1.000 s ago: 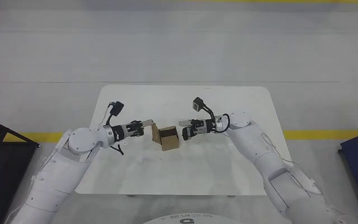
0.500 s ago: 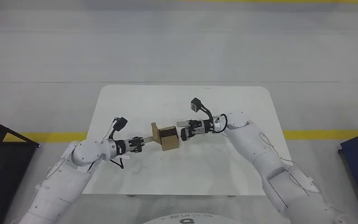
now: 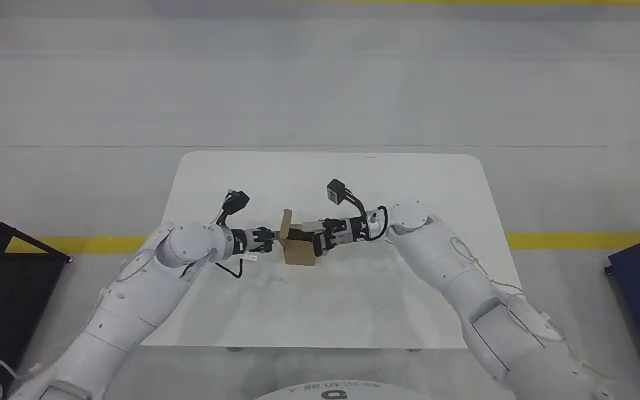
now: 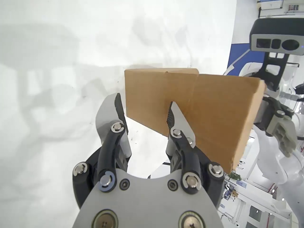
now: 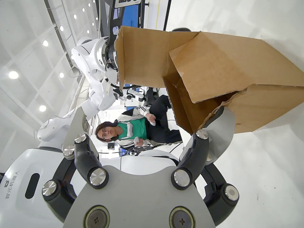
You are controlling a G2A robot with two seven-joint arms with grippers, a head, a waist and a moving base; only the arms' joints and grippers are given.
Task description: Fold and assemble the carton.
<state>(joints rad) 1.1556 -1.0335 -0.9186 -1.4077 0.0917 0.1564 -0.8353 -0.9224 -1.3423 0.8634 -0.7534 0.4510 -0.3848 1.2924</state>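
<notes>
White table (image 3: 400, 190) on a grey floor (image 3: 320, 80). A yellow floor line (image 3: 560, 240) runs out from behind the table at 3 and 9 o'clock. A dark object (image 3: 20, 265) sits at the 9 o'clock edge of the top view, well clear of the work.

Carton (image 3: 298, 245): brown, partly formed, near table centre. One flap (image 3: 285, 222) stands up at its 11 o'clock corner. The mouth faces 3 o'clock, and the right wrist view shows an inner flap folded across it.

Left gripper (image 3: 268, 239): at the carton's 9 o'clock. The jaws are half open and clamp nothing. In the left wrist view a lower corner of the carton wall (image 4: 190, 110) lies between the fingers (image 4: 177, 119).

Right gripper (image 3: 312, 238): at the carton's 3 o'clock, spread wide. One finger (image 5: 220, 129) sits at the torn rim of the mouth, probably touching it, though contact is unclear. The other finger (image 5: 79, 124) stands apart from the carton.
</notes>
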